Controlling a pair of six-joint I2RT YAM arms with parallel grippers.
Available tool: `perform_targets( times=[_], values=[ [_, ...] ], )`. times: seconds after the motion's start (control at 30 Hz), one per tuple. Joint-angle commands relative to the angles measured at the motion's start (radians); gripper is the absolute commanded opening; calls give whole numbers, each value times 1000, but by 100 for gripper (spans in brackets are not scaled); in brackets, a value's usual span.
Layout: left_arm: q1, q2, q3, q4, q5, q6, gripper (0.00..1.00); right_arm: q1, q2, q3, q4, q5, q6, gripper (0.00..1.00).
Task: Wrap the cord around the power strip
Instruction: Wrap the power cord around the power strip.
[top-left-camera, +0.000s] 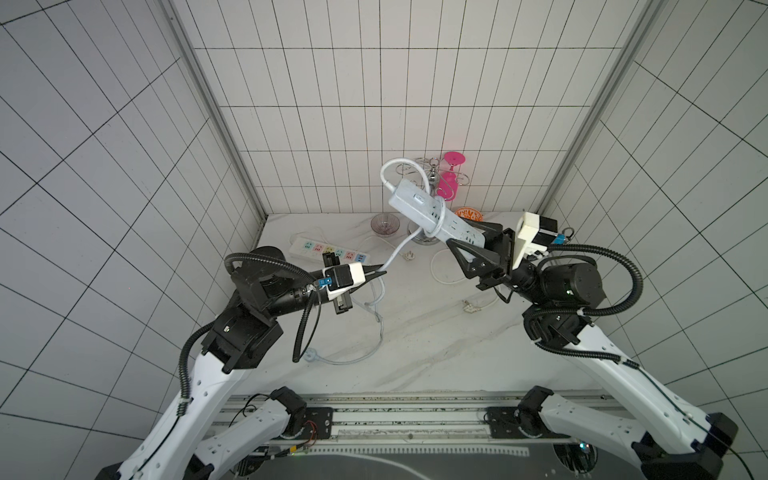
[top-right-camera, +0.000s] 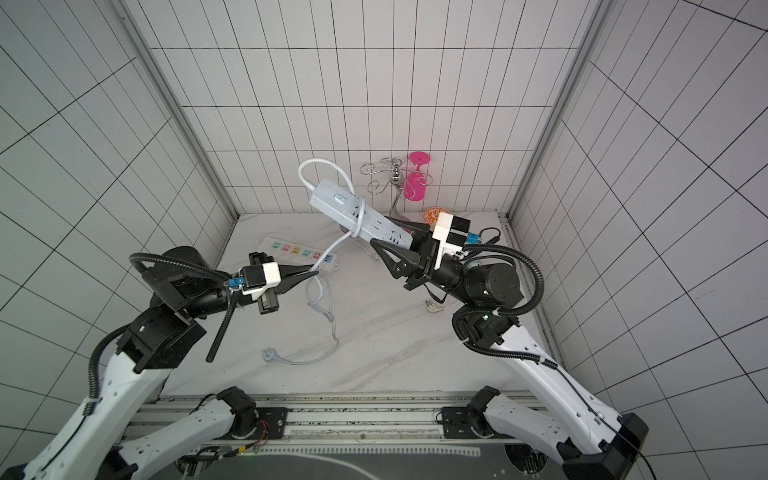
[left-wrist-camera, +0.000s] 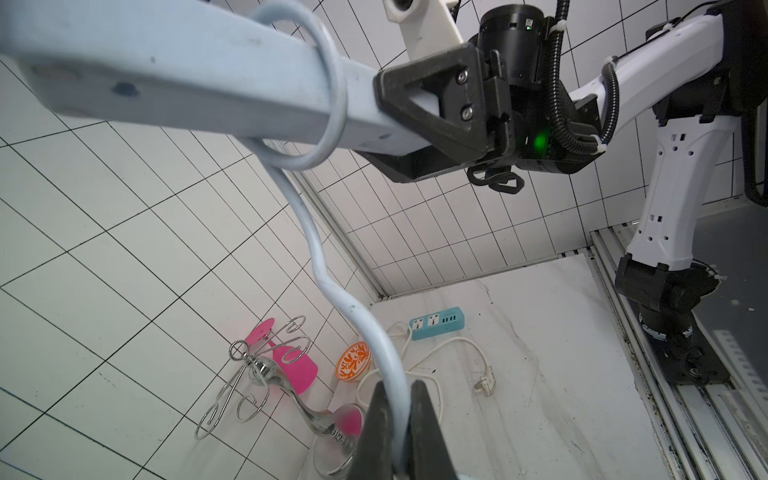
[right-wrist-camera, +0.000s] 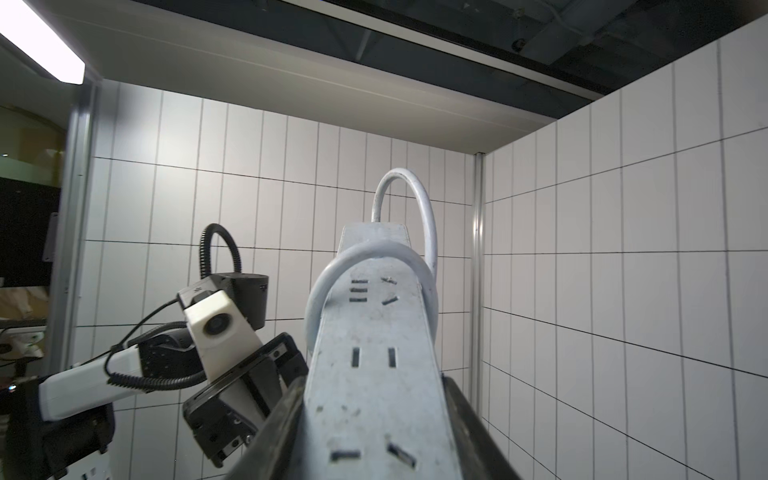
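My right gripper (top-left-camera: 465, 237) (right-wrist-camera: 374, 386) is shut on one end of the pale blue-grey power strip (top-left-camera: 432, 216) (top-right-camera: 357, 218) (right-wrist-camera: 374, 365), which it holds tilted in the air above the back of the table. The cord (top-left-camera: 399, 245) (left-wrist-camera: 328, 282) (right-wrist-camera: 324, 286) arcs out of the strip's free end and makes one loop around its body. From there it runs down to my left gripper (top-left-camera: 380, 272) (top-right-camera: 316, 273) (left-wrist-camera: 397, 399), which is shut on it. Past that grip the cord hangs slack, curls over the table and ends in its plug (top-left-camera: 311, 356) (top-right-camera: 269, 354).
A white strip with multicoloured sockets (top-left-camera: 328, 249) lies at the back left. A bright blue strip (left-wrist-camera: 436, 323) with a white cable and plug (top-left-camera: 469, 307) lies at the right. A chrome rack (top-left-camera: 432, 174), pink glass (top-left-camera: 451, 178), orange bowl (top-left-camera: 469, 214) and clear bowl (top-left-camera: 385, 224) stand at the back.
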Motion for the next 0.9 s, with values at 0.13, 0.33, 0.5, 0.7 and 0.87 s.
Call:
perform_targets(
  times=[0.13,0.33,0.5,0.7,0.87],
  values=[
    [-2,14,-19,88,71,-32,0,0,81,175,-132,325,-137,0],
    [-3,40,1,94,79,-28,0,26,176,321,-392,400,-284,0],
    [-3,74,70,19,52,41,0,41,264,468,-697,410,-422,0],
    [-11,95,158,-95,-38,153,0,48,240,468,-946,342,-537,0],
    [-40,98,185,-158,-117,217,0,48,195,452,-1144,275,-578,0]
  ],
)
